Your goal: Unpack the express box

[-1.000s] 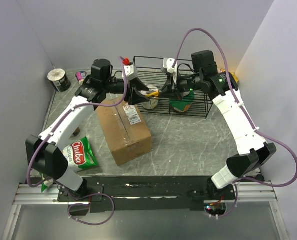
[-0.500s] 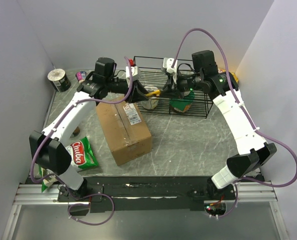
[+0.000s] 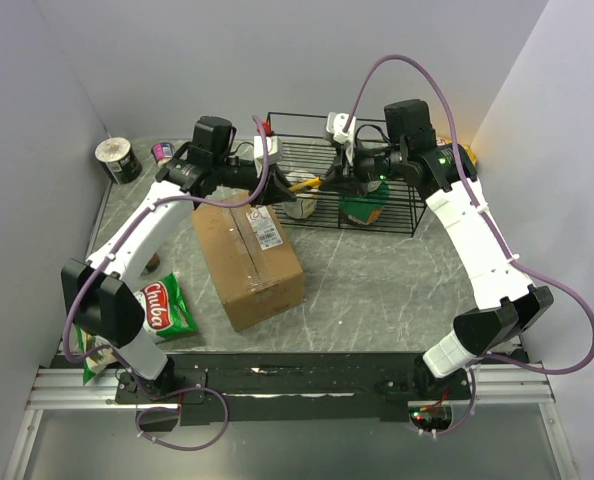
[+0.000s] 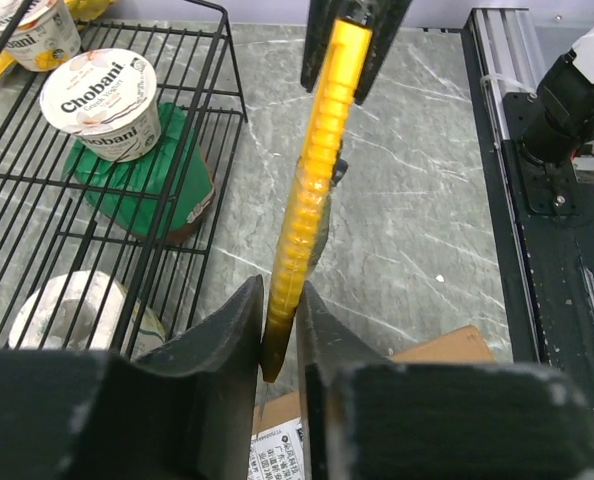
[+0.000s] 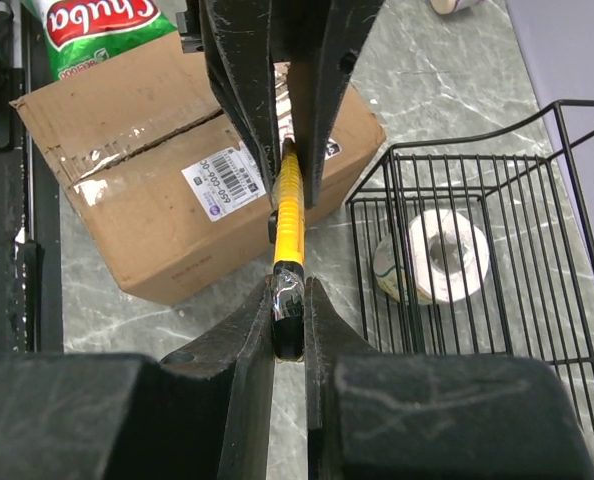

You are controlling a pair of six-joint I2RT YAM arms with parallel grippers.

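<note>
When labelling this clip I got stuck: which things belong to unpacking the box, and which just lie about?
Job: express box, yellow cutter, left pincer and right pincer, both gripping it.
Lying about: wire basket, Chobani cup, white roll, Chuba bag.

1. the yellow tool (image 4: 312, 170): its near end is hidden between the left gripper (image 4: 278, 300) fingers.
2. the express box (image 4: 447, 352) is cut off by the left wrist view's lower edge.
3. a green packet (image 3: 90, 366), perhaps a snack bag, is mostly hidden under the left arm.

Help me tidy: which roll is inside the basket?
The white roll lying flat on the basket floor; the other roll sits outside it, in the table's far left corner.
</note>
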